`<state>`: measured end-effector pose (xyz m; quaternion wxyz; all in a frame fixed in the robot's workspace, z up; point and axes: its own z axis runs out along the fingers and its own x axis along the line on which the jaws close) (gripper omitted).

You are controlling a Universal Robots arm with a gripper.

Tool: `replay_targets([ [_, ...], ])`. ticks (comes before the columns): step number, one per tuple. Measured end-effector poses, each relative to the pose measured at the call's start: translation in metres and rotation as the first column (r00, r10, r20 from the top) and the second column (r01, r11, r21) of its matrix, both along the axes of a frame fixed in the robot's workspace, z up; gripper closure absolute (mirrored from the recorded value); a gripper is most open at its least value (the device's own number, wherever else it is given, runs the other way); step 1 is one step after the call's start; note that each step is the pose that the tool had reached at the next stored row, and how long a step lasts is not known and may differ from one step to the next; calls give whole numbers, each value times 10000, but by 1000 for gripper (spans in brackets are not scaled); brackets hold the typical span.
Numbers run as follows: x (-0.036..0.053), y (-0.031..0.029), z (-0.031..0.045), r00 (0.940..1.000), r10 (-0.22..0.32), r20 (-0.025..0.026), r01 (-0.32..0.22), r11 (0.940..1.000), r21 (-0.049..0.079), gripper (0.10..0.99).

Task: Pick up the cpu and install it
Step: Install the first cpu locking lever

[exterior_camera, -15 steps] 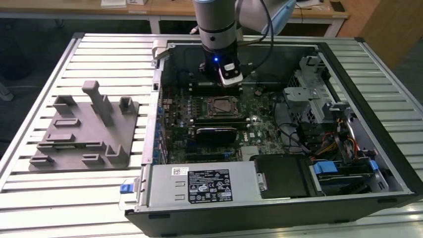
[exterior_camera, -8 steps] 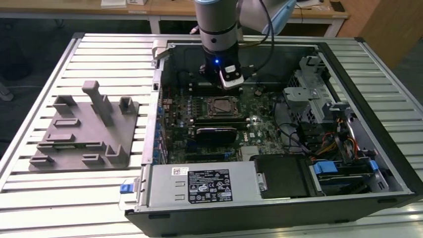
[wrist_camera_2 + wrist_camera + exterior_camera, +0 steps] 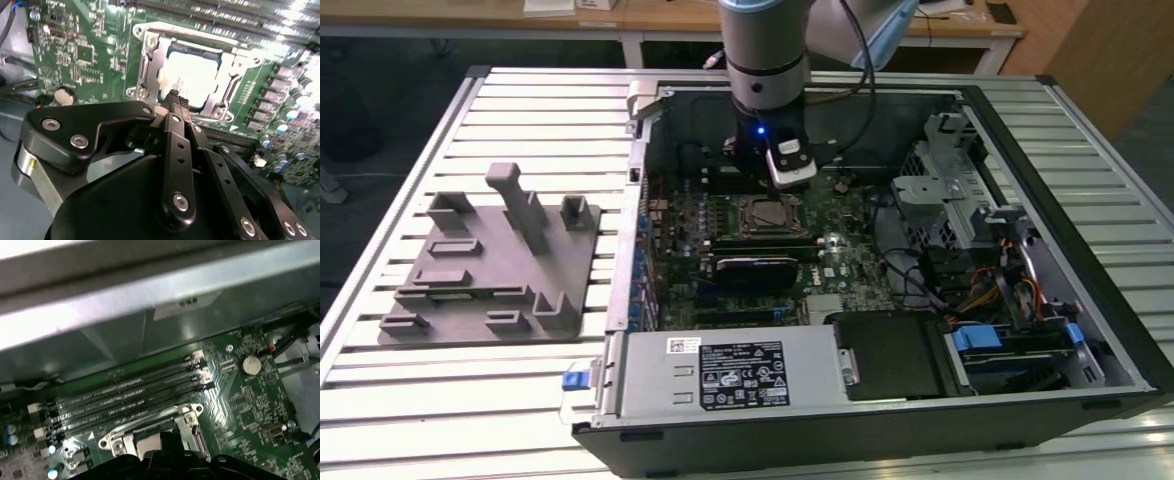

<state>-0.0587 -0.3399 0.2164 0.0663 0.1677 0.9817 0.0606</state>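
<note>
The cpu [image 3: 192, 77], a silvery square plate, lies flat inside the metal socket frame [image 3: 150, 65] on the green motherboard [image 3: 80, 55]. In the exterior view the cpu [image 3: 762, 214] sits in the middle of the board inside the open computer case [image 3: 1067, 250]. My gripper [image 3: 175, 100] hovers just above the socket's edge; its black fingers meet at the tip with nothing between them. From the exterior view the gripper [image 3: 781, 172] hangs a little beyond the socket, toward the case's far wall. The first wrist view has the socket frame [image 3: 150, 437] below the memory slots [image 3: 130, 395].
A grey plastic tray with upright posts [image 3: 494, 260] stands on the slatted table on the exterior view's left. A black glossy block [image 3: 754, 268] lies on the board nearer than the socket. The power supply [image 3: 720, 372], drive cage [image 3: 961, 190] and cables [image 3: 987, 290] crowd the case.
</note>
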Motion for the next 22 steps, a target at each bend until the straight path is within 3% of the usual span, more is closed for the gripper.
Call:
replay_targets([
  [2,10,-26,0,9999,-1,-148,0,10000,-45,980],
  [7,35,-82,-2,9981,-6,-616,-5,9998,-181,980],
  [8,35,-83,-1,9977,-9,-681,-7,9997,-230,980],
  [12,35,-83,-1,9977,-10,-682,-7,9997,-256,980],
  [13,35,-82,-2,9977,-17,-681,-5,9995,-329,980],
  [16,42,-83,-1,9976,-42,-686,-7,9975,-704,980],
  [17,46,-83,-1,9976,-45,-686,-7,9970,-768,980],
  [22,106,-83,-1,9974,11,-719,-67,9970,-775,980],
])
